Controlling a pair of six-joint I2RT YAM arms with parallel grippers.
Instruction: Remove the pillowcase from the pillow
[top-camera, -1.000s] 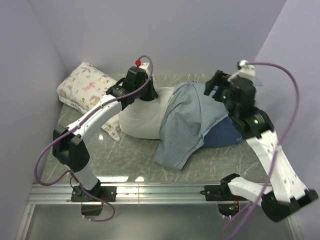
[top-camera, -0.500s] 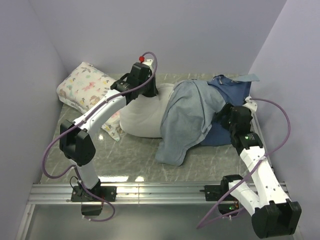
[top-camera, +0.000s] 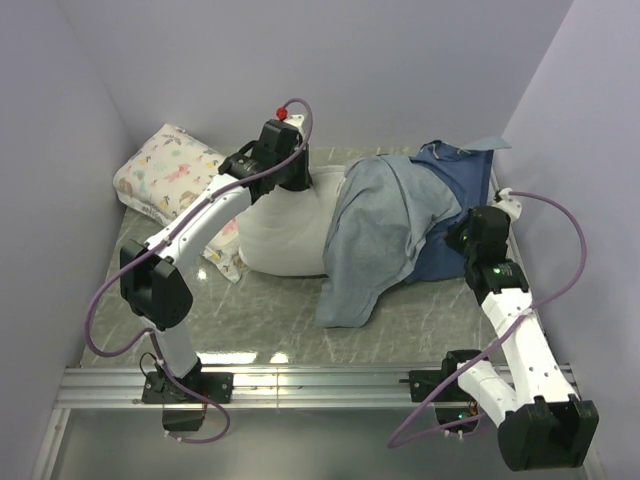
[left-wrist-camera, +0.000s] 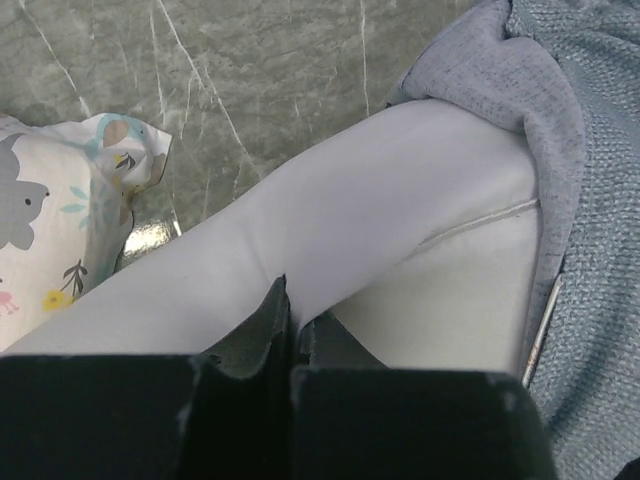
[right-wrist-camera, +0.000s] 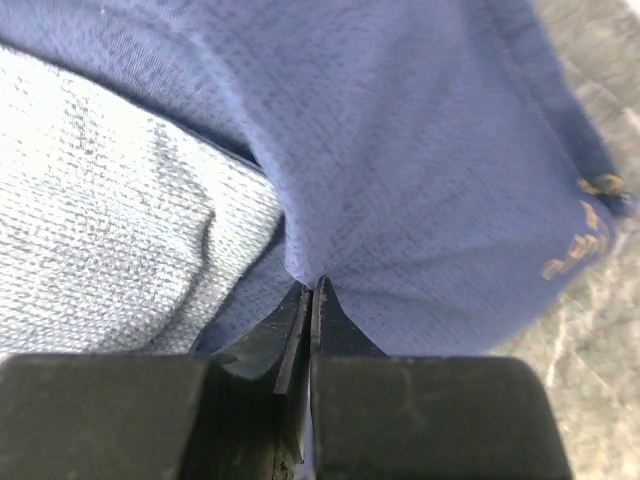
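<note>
The plain white pillow (top-camera: 280, 235) lies across the middle of the table, its right half inside the blue pillowcase (top-camera: 375, 240). The case is turned back, so its pale inner side shows, with dark navy (top-camera: 460, 185) at the back right. My left gripper (top-camera: 293, 185) is at the pillow's bare far end. In the left wrist view it (left-wrist-camera: 288, 300) is shut, pinching a fold of white pillow (left-wrist-camera: 350, 210), with the case's edge (left-wrist-camera: 580, 150) to the right. My right gripper (top-camera: 456, 243) is at the case's right side. In the right wrist view it (right-wrist-camera: 312, 288) is shut on puckered navy pillowcase (right-wrist-camera: 430, 150).
A smaller floral-print pillow (top-camera: 170, 175) lies at the back left, its corner (left-wrist-camera: 60, 220) close to the white pillow. Lavender walls close in the table on the left, back and right. A metal rail (top-camera: 320, 385) runs along the near edge.
My right arm came down from above the pillowcase to its right side and its jaws went from open to shut on the navy fabric. The navy part shifted slightly toward the back left. The left grip held.
</note>
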